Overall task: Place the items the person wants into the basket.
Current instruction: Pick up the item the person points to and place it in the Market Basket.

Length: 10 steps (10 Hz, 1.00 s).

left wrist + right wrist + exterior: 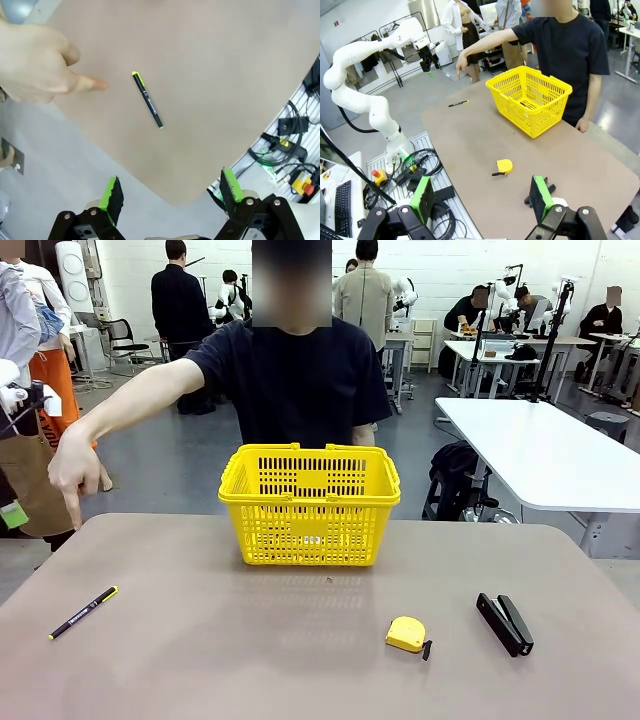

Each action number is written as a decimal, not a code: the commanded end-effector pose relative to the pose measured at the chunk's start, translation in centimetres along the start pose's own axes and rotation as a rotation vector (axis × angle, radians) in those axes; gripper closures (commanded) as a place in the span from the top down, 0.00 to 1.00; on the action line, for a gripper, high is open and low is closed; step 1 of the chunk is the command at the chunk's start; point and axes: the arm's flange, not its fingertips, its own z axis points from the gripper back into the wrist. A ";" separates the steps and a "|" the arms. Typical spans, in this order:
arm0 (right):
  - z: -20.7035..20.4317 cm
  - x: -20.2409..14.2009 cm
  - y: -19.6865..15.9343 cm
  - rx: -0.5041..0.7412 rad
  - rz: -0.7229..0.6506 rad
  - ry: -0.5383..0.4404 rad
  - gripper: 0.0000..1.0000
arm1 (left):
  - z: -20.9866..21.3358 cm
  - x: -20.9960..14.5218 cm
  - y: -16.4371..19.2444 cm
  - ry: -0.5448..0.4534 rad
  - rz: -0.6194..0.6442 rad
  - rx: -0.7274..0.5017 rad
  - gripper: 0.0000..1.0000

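Observation:
A thin black pen with yellow accents lies on the brown table near its left edge. The person's hand points down at the table just beyond the pen. In the left wrist view, my left gripper hangs open high up to the side of the pen, and the pointing finger is beside it. The yellow basket stands at the far middle, in front of the person. A dark item lies inside it. My right gripper is open and holds nothing, above the table's near right side.
A small yellow tape measure and a black stapler lie on the right front of the table. My left arm rises beside the table's left edge, over cables and boxes on a slatted metal stand. Other tables and people are farther back.

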 end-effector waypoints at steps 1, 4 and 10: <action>0.0 0.2 -0.1 0.015 0.016 -0.023 1.00 | -0.2 0.5 -0.8 -0.039 0.027 0.034 1.00; 0.0 0.2 -0.1 0.015 0.016 -0.023 1.00 | 0.0 0.0 0.0 0.000 0.000 0.000 1.00; 0.0 0.2 -0.1 0.015 0.016 -0.023 1.00 | -5.0 -0.5 -2.0 0.017 -0.014 0.158 1.00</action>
